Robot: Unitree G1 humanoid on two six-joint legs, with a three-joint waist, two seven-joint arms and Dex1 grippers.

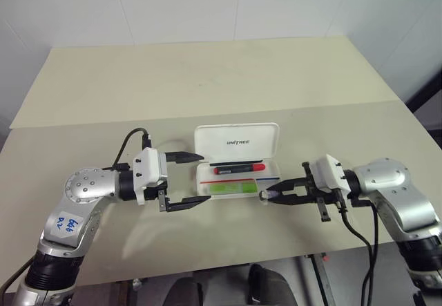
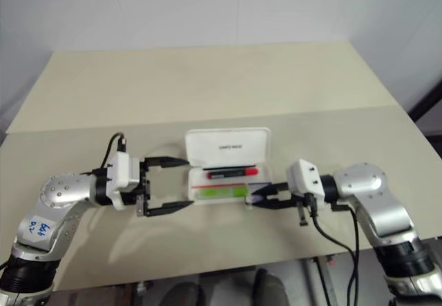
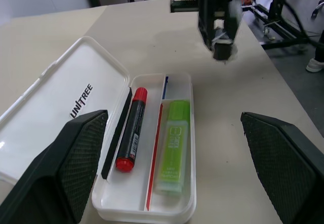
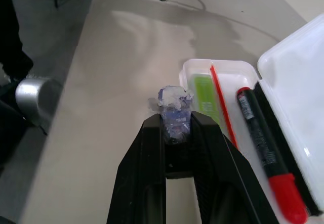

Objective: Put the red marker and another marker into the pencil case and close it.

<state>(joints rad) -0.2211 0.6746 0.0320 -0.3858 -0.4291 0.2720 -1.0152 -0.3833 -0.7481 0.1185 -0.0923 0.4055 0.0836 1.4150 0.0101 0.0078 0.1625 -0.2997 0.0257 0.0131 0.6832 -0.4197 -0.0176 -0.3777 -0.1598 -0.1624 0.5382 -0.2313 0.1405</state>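
White plastic, head view: the pencil case (image 1: 237,159) lies open on the table (image 1: 207,85), long axis running from one claw to the other; left gripper (image 1: 188,180) just beside its left end, jaws wide and empty.
Left wrist view: one red marker (image 3: 130,129) and one green highlighter (image 3: 173,145) lie inside the case, parallel to its length.
Right wrist view: right gripper (image 4: 174,120) just beside the case's right end, closed on a small crumpled translucent blue-purple object (image 4: 173,104).
Judgement: lid remains; both claws look about equally near.
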